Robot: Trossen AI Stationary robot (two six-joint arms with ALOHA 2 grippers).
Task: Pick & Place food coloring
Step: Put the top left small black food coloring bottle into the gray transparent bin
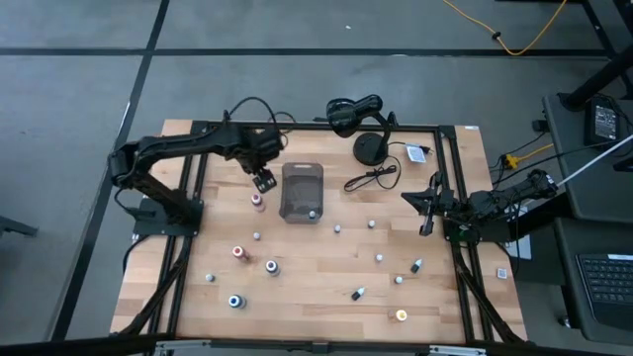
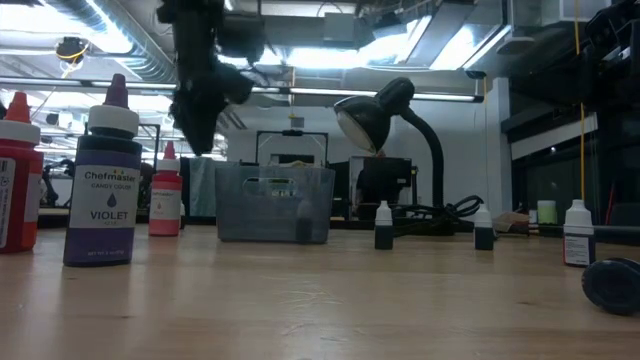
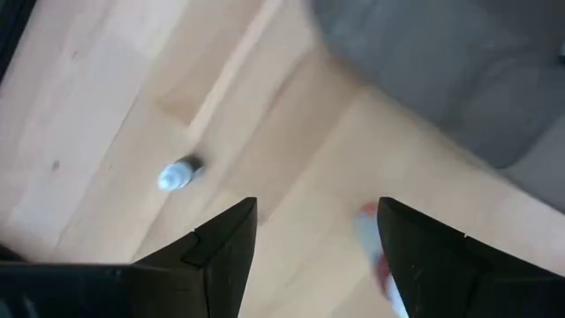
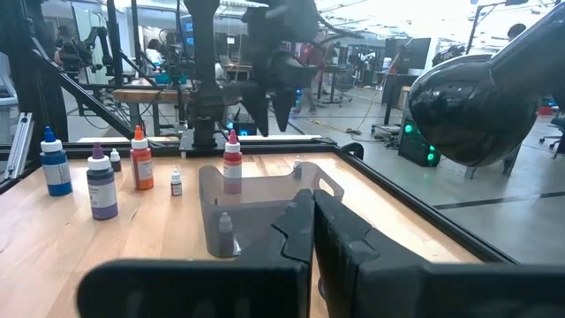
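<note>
- Left gripper (image 1: 263, 181): hangs above the table in the upper-middle of the high view, just left of the gray tray (image 1: 302, 173); its fingers stand apart with nothing between them, as the left wrist view confirms (image 3: 316, 238).
- Pink-capped bottle (image 1: 257, 201): stands directly below the left gripper in the high view, just beside it and left of the tray; in the left wrist view it shows only as a blur (image 3: 378, 258) near the inner edge of one finger, not touching either.
- Small white-capped bottle (image 3: 179, 174): stands upright on the wood, apart from the fingers.
- One small bottle (image 1: 313, 213) sits inside the tray, at its lower end in the high view.
- Remaining food coloring bottles: scattered over the lower half of the table, e.g. a red-capped one (image 1: 238, 252), a blue-capped one (image 1: 234, 301) and an orange-capped one (image 1: 401, 315).
- Right gripper (image 1: 426, 229): at the right table edge, well apart from the bottles; fingers pressed together, holding nothing.
- Desk lamp (image 1: 356, 116): at the table's top edge, cable trailing.
- Hard to read: in the low view the left gripper (image 2: 198, 115) is a dark silhouette; a bottle labelled "VIOLET" (image 2: 104, 178) fills the left foreground.
</note>
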